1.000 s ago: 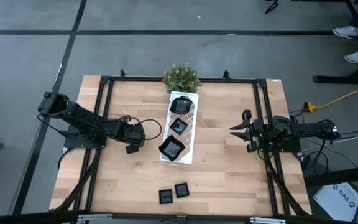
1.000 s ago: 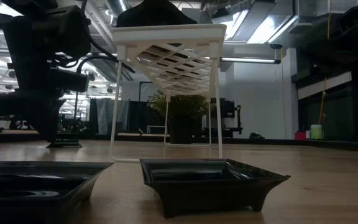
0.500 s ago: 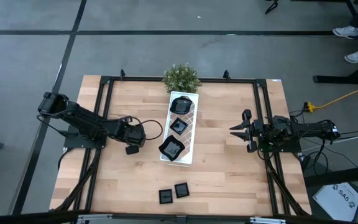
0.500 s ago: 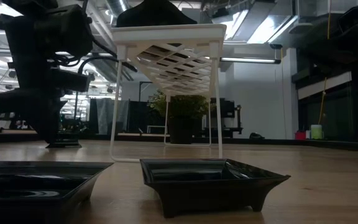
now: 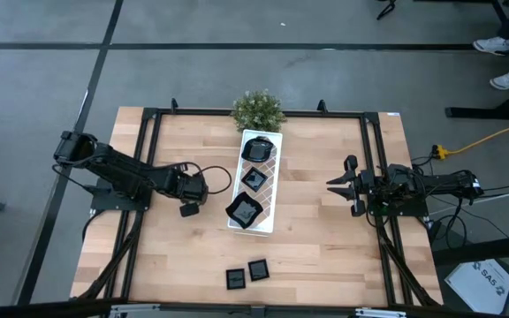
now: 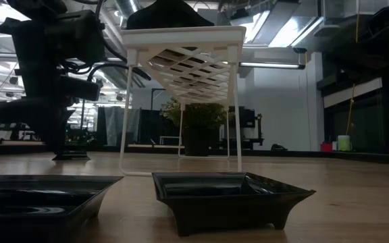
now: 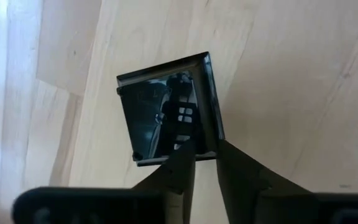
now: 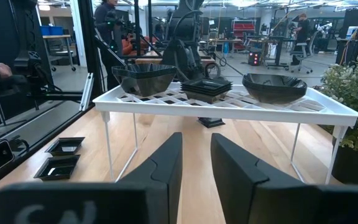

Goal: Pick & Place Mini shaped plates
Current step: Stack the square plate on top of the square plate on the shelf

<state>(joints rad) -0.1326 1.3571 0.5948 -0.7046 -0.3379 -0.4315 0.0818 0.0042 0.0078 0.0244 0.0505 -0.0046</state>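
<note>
Left gripper fingers narrow, straddling rim of square plate.

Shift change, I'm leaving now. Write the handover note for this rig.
Left gripper: low at the edge of a square plate lying on the table left of the white tray; grip unconfirmed.
Right gripper: jaws open, empty, idle right of the tray.
So far: three plates on the tray.
Left: the square plate, plus two plates near the table's front edge.
</note>
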